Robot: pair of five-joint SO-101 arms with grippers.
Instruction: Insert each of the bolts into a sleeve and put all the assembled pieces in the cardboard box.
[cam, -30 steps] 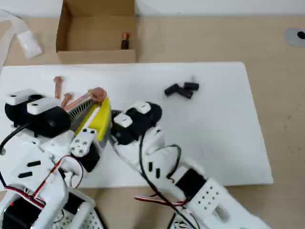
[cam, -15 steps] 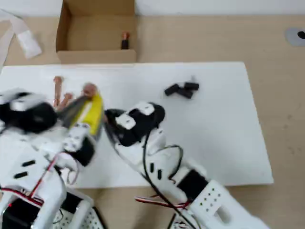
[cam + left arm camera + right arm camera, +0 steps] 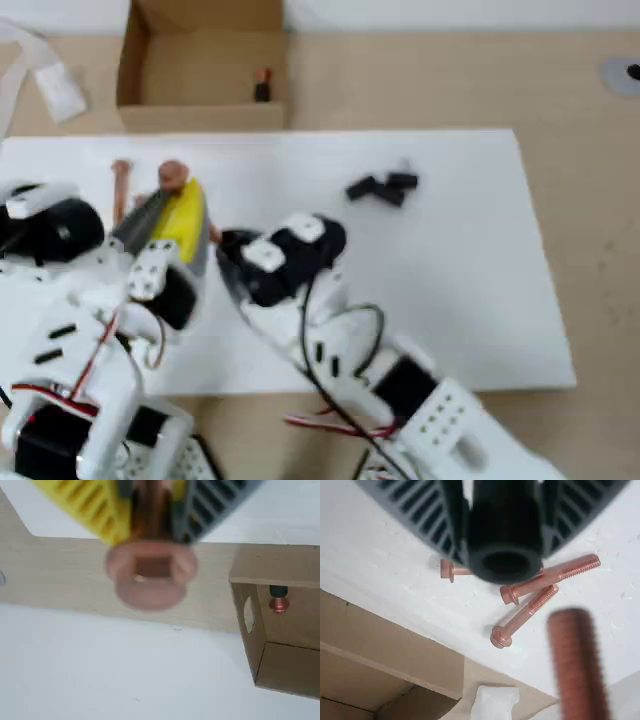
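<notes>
At the far left of the desk (image 3: 450,80) lies a white paper strip (image 3: 50,82), and just right of it stands the cardboard box (image 3: 200,118), open on top, with one assembled piece (image 3: 262,85) inside. In front of the box is a white sheet (image 3: 450,280). Three loose bolts (image 3: 547,577) lie on its left part, one of them half hidden behind the sleeve (image 3: 505,555) in the right wrist view. The left end effector (image 3: 152,515) hangs over them, clamped on a fourth bolt (image 3: 150,575) with its head pointing toward the box. Just to the right, the right end effector (image 3: 502,525) grips the one black sleeve. Farther right, about three loose sleeves (image 3: 380,188) lie clustered on the sheet. A grey object (image 3: 620,72) sits at the desk's far right edge.
</notes>
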